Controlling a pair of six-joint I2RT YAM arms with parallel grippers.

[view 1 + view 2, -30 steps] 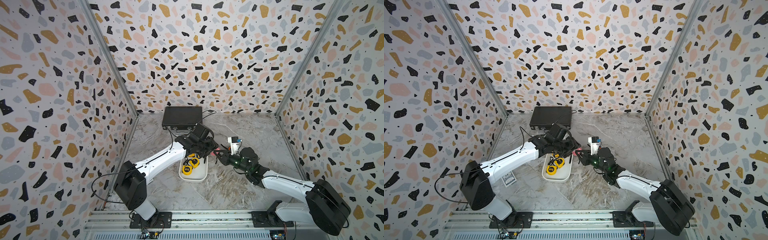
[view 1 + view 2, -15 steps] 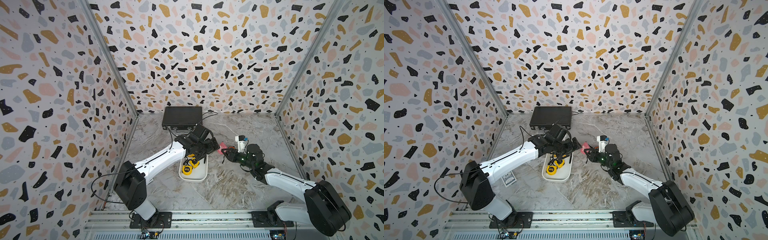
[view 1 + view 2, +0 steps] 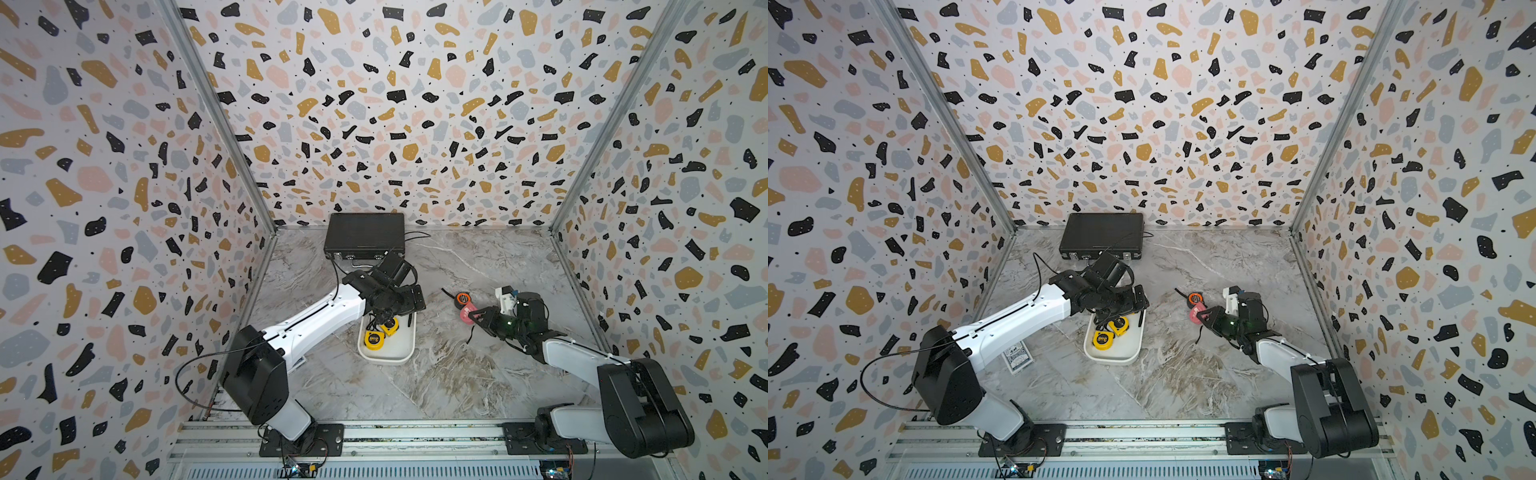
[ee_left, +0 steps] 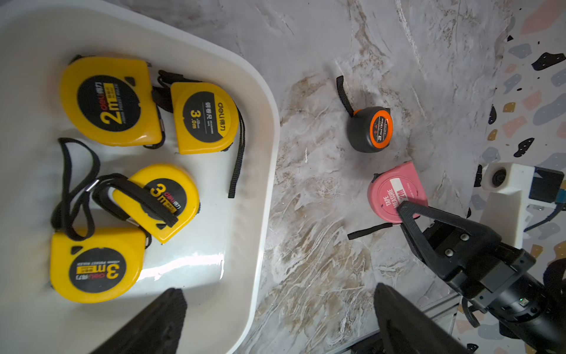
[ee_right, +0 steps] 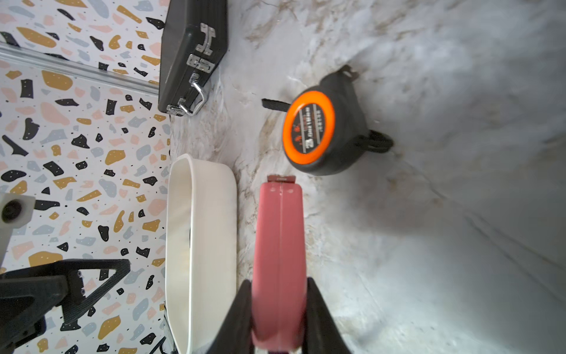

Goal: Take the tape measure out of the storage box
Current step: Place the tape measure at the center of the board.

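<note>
Your right claw (image 5: pixel 277 312) is closed on the pink tape measure (image 5: pixel 279 245), outside the white storage box (image 4: pixel 263 159), low over the marble table (image 3: pixel 436 374). Just beyond its tips you see a black-and-orange tape measure (image 4: pixel 372 128). Your left claw (image 4: pixel 275 325) is wide open and empty above the box; below it lie four yellow tape measures (image 4: pixel 110 101).

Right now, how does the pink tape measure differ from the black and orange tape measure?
The pink tape measure is gripped by the shut right gripper; the black and orange tape measure stands free on the marble floor. The pink one has flatter, squarer sides; the black one is rounder with an orange ring. Both are outside the storage box.
</note>
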